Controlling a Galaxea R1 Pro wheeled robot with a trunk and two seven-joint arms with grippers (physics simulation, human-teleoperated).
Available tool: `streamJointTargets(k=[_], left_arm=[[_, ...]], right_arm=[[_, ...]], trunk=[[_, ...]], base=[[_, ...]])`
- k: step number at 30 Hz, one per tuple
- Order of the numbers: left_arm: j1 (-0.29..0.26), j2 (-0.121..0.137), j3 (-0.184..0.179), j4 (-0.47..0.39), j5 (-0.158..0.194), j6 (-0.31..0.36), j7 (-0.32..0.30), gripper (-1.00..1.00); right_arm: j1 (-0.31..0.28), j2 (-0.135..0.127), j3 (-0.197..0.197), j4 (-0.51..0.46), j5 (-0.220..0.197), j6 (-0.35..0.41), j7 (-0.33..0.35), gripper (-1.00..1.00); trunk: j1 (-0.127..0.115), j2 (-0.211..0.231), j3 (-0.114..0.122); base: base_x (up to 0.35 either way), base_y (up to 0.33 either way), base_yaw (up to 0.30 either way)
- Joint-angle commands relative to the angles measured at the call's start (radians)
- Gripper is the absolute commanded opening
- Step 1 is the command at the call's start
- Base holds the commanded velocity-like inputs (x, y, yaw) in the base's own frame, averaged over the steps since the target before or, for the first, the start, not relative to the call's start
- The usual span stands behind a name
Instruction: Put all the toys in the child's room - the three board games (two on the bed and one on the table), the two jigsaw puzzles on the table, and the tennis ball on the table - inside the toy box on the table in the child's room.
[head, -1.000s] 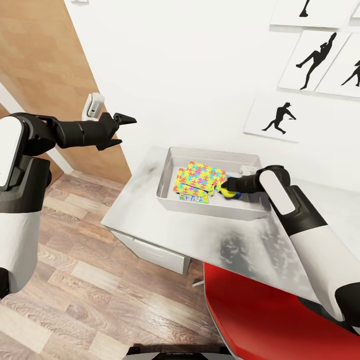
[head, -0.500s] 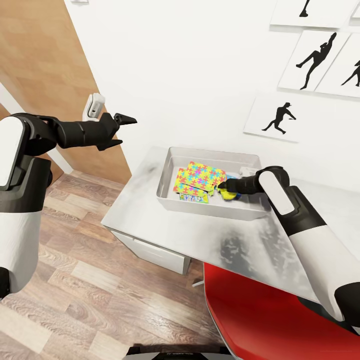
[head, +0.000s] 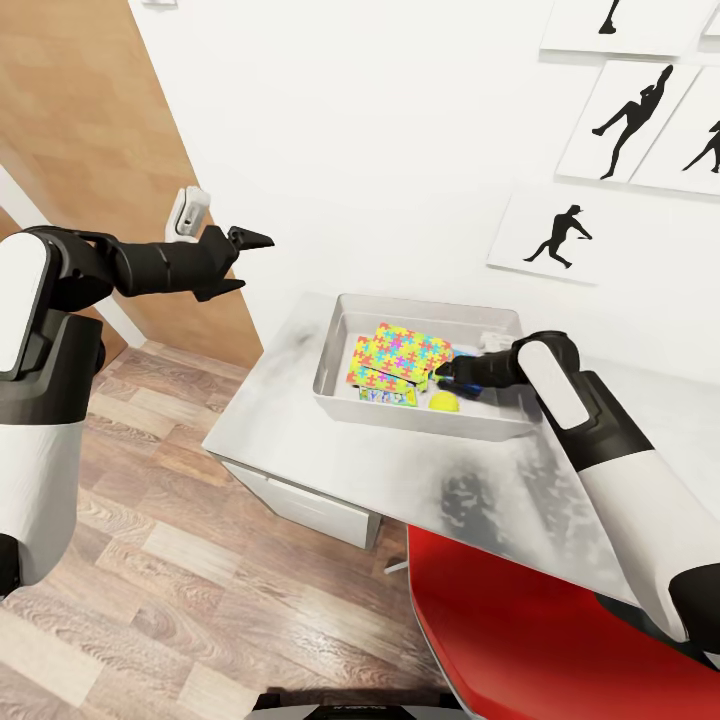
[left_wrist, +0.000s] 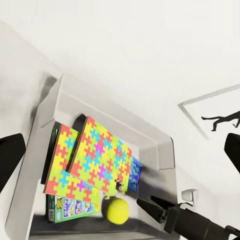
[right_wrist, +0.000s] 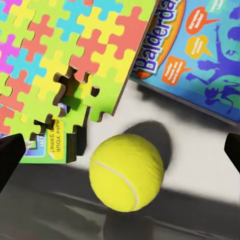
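— Presently, where is the tennis ball (head: 443, 401) located?

— It is found resting on the floor of the toy box (head: 335, 352), free of any grip, near the wall closest to the robot. In the right wrist view the tennis ball (right_wrist: 127, 172) is seen on bare grey plastic, just beside the corner of a jigsaw puzzle (right_wrist: 65, 60) and close to a blue board game (right_wrist: 197, 50) lettered "Balderdash".

— And the right gripper (head: 447, 373)?

— It is held inside the toy box above the ball, jaws spread, nothing between them. Its two fingertips (right_wrist: 10, 155) are noted at opposite edges of the right wrist view, well apart.

— What else is recorded in the box?

— Two jigsaw puzzles (left_wrist: 100, 157) are overlapped, one (left_wrist: 62, 167) partly beneath the other. A green-edged board game (left_wrist: 67, 207) is seen under them, and the blue one (left_wrist: 134, 175) beyond their far corner.

— The left gripper (head: 245, 262)?

— It is raised in open air, well apart from the table (head: 300, 440), jaws parted and empty, in front of a wooden door (head: 90, 130).

— Surroundings?

— Black silhouette pictures (head: 560, 235) are noted on the white wall, a red chair (head: 520, 620) at the table's near edge, wood planks (head: 180, 590) below.
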Motion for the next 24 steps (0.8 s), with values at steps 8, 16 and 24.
streamJointTargets(k=[8, 16, 24], left_arm=[[-0.002, 0.001, -0.001, 0.002, 0.010, -0.002, 0.010, 1.00], [-0.001, 0.001, -0.001, 0.003, 0.010, -0.003, 0.010, 1.00], [0.001, -0.001, -0.004, 0.002, 0.013, -0.007, 0.005, 1.00]], right_arm=[[-0.009, -0.003, 0.001, -0.016, -0.045, 0.001, -0.011, 1.00], [-0.008, -0.023, 0.000, -0.157, -0.068, 0.001, -0.011, 1.00], [0.044, -0.116, -0.008, -0.412, -0.130, 0.001, -0.008, 1.00]], trunk=[[0.001, -0.002, -0.002], [0.001, -0.002, -0.002], [0.001, -0.002, -0.002]], base=[[0.000, 0.000, 0.000], [0.000, 0.000, 0.000], [0.000, 0.000, 0.000]])
